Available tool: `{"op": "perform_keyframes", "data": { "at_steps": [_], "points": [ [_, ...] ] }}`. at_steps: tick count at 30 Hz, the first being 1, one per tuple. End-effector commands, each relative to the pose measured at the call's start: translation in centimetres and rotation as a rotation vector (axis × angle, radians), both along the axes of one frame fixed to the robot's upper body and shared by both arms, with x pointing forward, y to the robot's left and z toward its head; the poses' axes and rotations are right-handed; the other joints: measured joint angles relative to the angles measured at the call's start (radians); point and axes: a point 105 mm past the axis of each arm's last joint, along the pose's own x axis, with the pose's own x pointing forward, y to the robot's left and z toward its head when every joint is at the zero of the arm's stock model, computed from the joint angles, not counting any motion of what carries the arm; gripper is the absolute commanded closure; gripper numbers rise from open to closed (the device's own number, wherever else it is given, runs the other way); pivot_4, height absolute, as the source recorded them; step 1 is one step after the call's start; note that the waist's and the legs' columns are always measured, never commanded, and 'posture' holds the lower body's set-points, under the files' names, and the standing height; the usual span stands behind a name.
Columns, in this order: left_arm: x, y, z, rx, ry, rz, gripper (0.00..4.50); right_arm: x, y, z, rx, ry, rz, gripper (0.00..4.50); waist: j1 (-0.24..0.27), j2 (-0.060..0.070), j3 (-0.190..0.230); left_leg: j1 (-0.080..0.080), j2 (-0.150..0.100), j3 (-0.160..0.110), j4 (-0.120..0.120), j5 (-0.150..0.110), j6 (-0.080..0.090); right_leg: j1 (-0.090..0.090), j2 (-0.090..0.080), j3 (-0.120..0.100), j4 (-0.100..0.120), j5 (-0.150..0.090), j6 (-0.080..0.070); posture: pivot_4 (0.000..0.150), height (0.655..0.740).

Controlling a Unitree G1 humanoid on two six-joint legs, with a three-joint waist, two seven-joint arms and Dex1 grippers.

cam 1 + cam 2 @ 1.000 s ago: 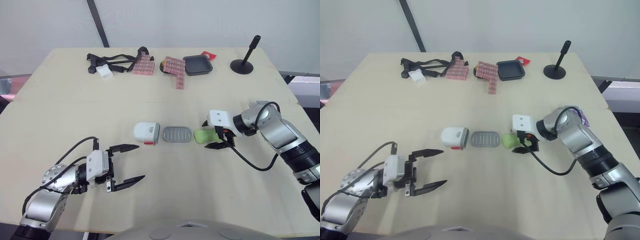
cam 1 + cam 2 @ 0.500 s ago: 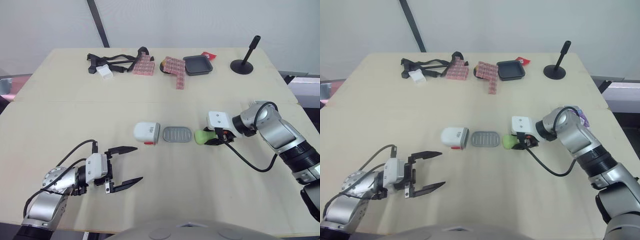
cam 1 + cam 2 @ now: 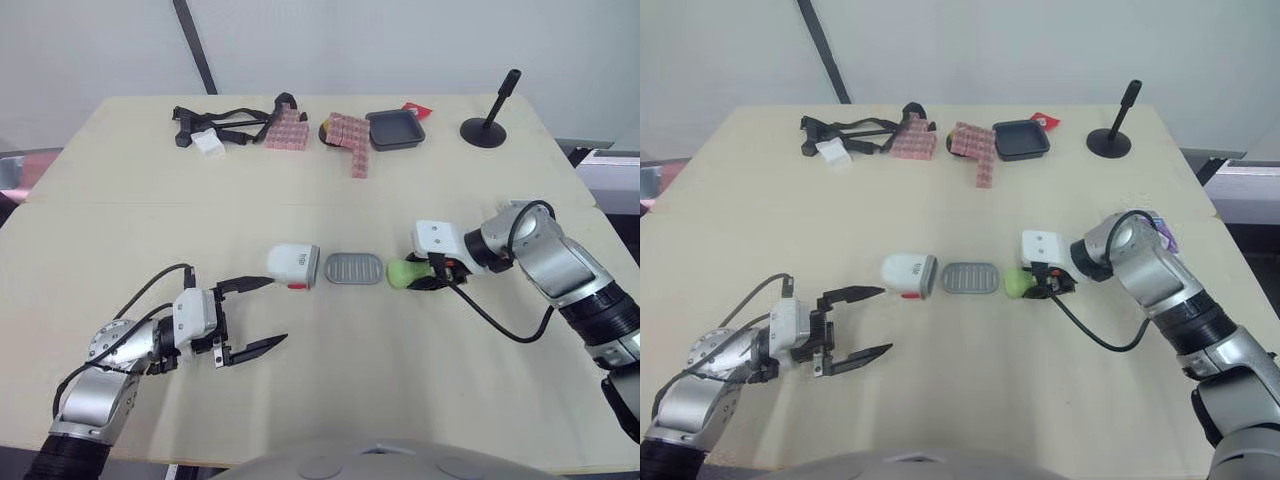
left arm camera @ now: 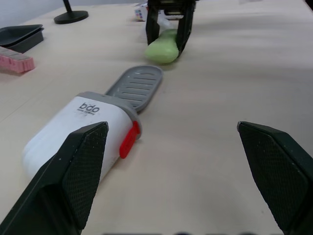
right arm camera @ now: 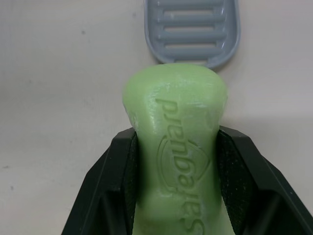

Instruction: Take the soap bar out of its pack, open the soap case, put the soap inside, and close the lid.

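On the tan table (image 3: 120, 230), the right gripper (image 3: 422, 274) is clamping the green soap bar (image 3: 399, 271) between its two black fingers. The bar is lying low at the tabletop, just beside the right end of the soap case's grey ribbed tray (image 3: 355, 268). The white case cover (image 3: 293, 265) is lying at the tray's left end, a narrow gap away from it. The left gripper (image 3: 276, 312) is hovering near the cover with its fingers spread wide, holding nothing. In the left wrist view, those wide-apart fingers (image 4: 73, 171) are framing the cover with its red tab (image 4: 128, 139), the tray lying just beyond it, and the soap beyond, all in line. In the right wrist view, the pads (image 5: 124, 171) are pressing both sides of the soap. Its embossed lettering is facing up, and its far end is reaching the tray's rounded end.
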Motion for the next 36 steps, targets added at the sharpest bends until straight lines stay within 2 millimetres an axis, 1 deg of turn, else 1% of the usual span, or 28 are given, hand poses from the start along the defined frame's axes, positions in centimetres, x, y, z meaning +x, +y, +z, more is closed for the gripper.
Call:
{"op": "perform_keyframes", "data": {
  "at_steps": [1,4,6,7,11,13,15,18,26,30,36],
  "points": [
    [0.9,0.6,1.6,-0.026,-0.025,0.057,0.00,0.2,1.6,3.5,0.070,-0.084,0.009,2.76,0.000,0.000,0.000,0.000,0.000,0.000,0.000,0.000,0.000,-0.001,0.000,0.000,0.001,0.000,0.000,0.150,0.7400],
    [1.1,0.6,1.9,-0.031,-0.017,0.073,0.00,0.2,2.9,4.5,0.092,-0.096,0.002,2.76,0.002,0.000,0.000,0.000,0.000,0.000,0.000,0.000,-0.001,-0.001,0.000,0.000,0.001,0.000,0.000,0.150,0.7400],
    [1.1,0.5,2.0,-0.031,-0.015,0.074,0.00,0.1,3.9,4.8,0.095,-0.097,-0.001,2.76,0.002,-0.001,0.000,0.000,0.000,0.000,0.000,0.001,-0.002,-0.001,0.000,0.000,0.000,0.000,0.000,0.150,0.7400],
    [1.1,0.5,2.1,-0.031,-0.013,0.074,0.00,0.1,4.3,4.9,0.094,-0.097,-0.003,2.76,0.003,-0.002,0.001,0.000,0.000,0.000,0.000,0.003,-0.005,-0.001,0.001,0.000,0.000,0.000,0.000,0.150,0.7400],
    [1.0,0.5,2.1,-0.025,-0.005,0.074,0.00,0.1,6.5,4.5,0.105,-0.081,-0.010,2.76,0.002,-0.002,0.001,-0.001,0.000,0.000,0.000,0.003,-0.007,-0.001,0.001,0.000,0.001,0.000,0.000,0.150,0.7400],
    [0.9,0.2,2.1,-0.019,-0.008,0.065,0.00,0.2,7.8,3.9,0.094,-0.074,-0.010,2.76,0.003,-0.003,0.001,0.000,0.000,0.000,0.000,0.004,-0.009,-0.001,0.001,0.000,0.001,0.000,0.000,0.150,0.7400],
    [0.8,0.1,2.2,-0.018,-0.010,0.062,0.00,0.3,8.4,3.5,0.081,-0.073,-0.009,2.76,0.003,-0.003,0.001,0.000,0.000,0.000,0.000,0.004,-0.010,-0.002,0.001,0.000,0.001,0.000,0.001,0.150,0.7400],
    [0.8,-0.1,2.3,-0.021,-0.012,0.064,0.00,0.0,9.0,3.1,0.052,-0.061,0.011,2.76,0.006,-0.004,0.002,0.000,0.000,0.000,0.000,0.004,-0.010,-0.002,0.001,0.000,0.000,0.000,0.001,0.150,0.7400],
    [0.7,-0.6,2.5,-0.027,-0.015,0.072,0.00,0.1,9.3,2.1,0.004,-0.040,0.016,2.76,0.003,-0.005,0.002,-0.001,0.000,-0.001,0.000,0.004,-0.013,-0.002,0.002,0.000,0.000,0.001,0.001,0.150,0.7400],
    [0.4,-1.0,2.6,-0.034,-0.013,0.069,0.00,0.5,9.6,2.0,0.000,-0.046,0.012,2.76,0.002,-0.005,0.002,-0.001,0.000,-0.001,0.000,0.004,-0.013,-0.002,0.002,0.000,0.000,0.001,0.001,0.150,0.7400],
    [0.4,-1.0,2.6,-0.034,-0.011,0.074,0.00,1.0,9.6,1.9,-0.004,-0.056,0.006,2.76,0.004,-0.005,0.002,-0.001,0.000,-0.001,0.000,0.004,-0.013,-0.002,0.003,0.000,0.000,0.001,0.001,0.150,0.7400]
  ]
}}
